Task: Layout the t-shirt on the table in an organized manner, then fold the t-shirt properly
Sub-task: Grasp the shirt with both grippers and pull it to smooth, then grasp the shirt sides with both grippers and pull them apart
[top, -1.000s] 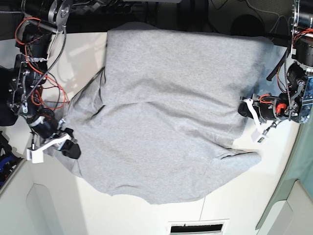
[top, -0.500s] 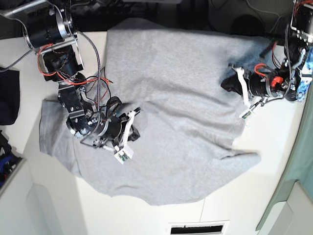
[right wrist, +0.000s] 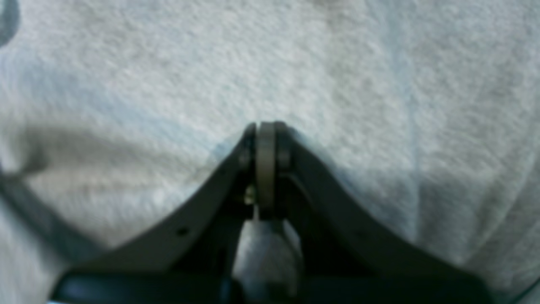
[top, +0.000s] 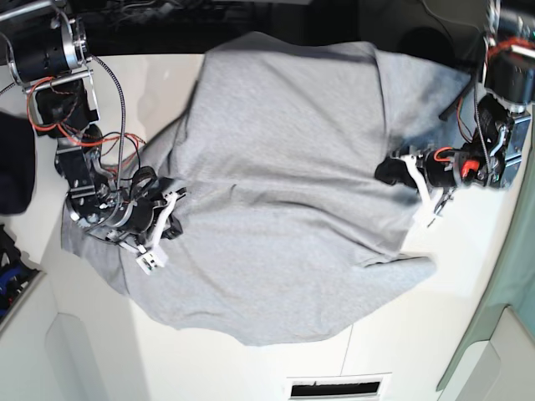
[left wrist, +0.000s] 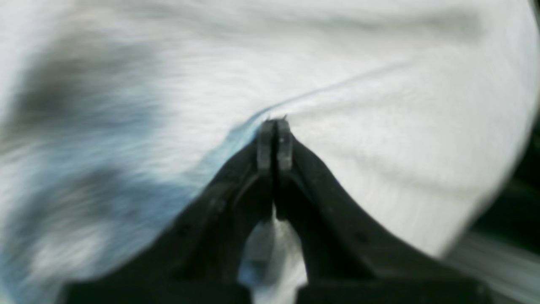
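Note:
The light grey t-shirt [top: 284, 192] lies rumpled across the white table [top: 468, 284], with no lettering showing. My right gripper [top: 171, 217] is over the shirt's left part. In the right wrist view it [right wrist: 265, 131] is shut, with a strip of the grey cloth [right wrist: 168, 63] pinched between the jaws. My left gripper [top: 386, 171] is at the shirt's right side, where creases run out from it. In the blurred left wrist view it [left wrist: 275, 126] is shut at a raised fold line of the shirt [left wrist: 379, 126], with cloth showing between the fingers.
A rigid black part shows at the table's left edge. Red cables [top: 92, 138] hang by the arm on the left. A black slot [top: 338, 388] is at the front edge. A green-grey panel [top: 506, 334] stands at the right.
The arm on the base view's left has moved left and down and closed on the cloth. The arm on its right has moved slightly left and down, and the shirt's far right part has drawn inward.

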Controlling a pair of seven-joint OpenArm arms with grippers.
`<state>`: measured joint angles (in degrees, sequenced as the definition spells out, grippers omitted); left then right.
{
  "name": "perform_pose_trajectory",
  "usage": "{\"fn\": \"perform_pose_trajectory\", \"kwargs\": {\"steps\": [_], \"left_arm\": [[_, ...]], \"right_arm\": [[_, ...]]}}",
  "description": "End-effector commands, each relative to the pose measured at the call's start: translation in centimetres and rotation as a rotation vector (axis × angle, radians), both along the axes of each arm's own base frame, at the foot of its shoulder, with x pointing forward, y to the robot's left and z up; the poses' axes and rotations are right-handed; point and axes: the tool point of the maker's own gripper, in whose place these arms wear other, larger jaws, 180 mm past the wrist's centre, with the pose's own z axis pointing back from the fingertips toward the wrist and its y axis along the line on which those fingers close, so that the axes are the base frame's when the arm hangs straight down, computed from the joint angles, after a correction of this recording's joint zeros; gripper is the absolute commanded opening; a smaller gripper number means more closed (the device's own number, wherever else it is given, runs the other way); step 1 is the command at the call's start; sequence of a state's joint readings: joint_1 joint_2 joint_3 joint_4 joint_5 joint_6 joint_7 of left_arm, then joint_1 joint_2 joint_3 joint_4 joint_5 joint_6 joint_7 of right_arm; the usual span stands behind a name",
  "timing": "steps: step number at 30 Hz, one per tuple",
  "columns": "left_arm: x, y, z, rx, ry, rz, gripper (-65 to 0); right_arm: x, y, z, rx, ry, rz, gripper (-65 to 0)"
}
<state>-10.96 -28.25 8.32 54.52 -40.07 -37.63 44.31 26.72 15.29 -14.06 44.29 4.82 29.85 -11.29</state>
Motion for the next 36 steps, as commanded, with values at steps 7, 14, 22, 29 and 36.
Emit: {"fn": "perform_pose_trajectory", "kwargs": {"steps": [7, 14, 22, 29, 36], "left_arm": [[6.7, 6.7, 2.1, 0.219, -0.034, 0.143, -65.0], [12.1, 1.9, 5.0, 0.171, -0.124, 0.099, -65.0], [11.4, 0.8, 6.4, 0.076, -0.088, 0.038, -65.0], [9.6, 3.2, 8.9, 0.020, -0.066, 0.030, -65.0], [4.9, 10.6, 5.5, 0.206, 0.006, 0.133, -65.0]], "right_arm": [[-3.7, -1.5, -1.1, 0.025, 0.061, -0.030, -65.0], [-6.7, 1.7, 1.3, 0.165, 0.001, -0.022, -65.0], [-2.1, 1.9, 7.8, 0.259, -0.189, -0.110, -65.0], [3.6, 3.3, 11.2, 0.307, -0.248, -0.132, -65.0], [6.5, 4.7, 8.3, 0.228, -0.144, -0.121, -65.0]]}}
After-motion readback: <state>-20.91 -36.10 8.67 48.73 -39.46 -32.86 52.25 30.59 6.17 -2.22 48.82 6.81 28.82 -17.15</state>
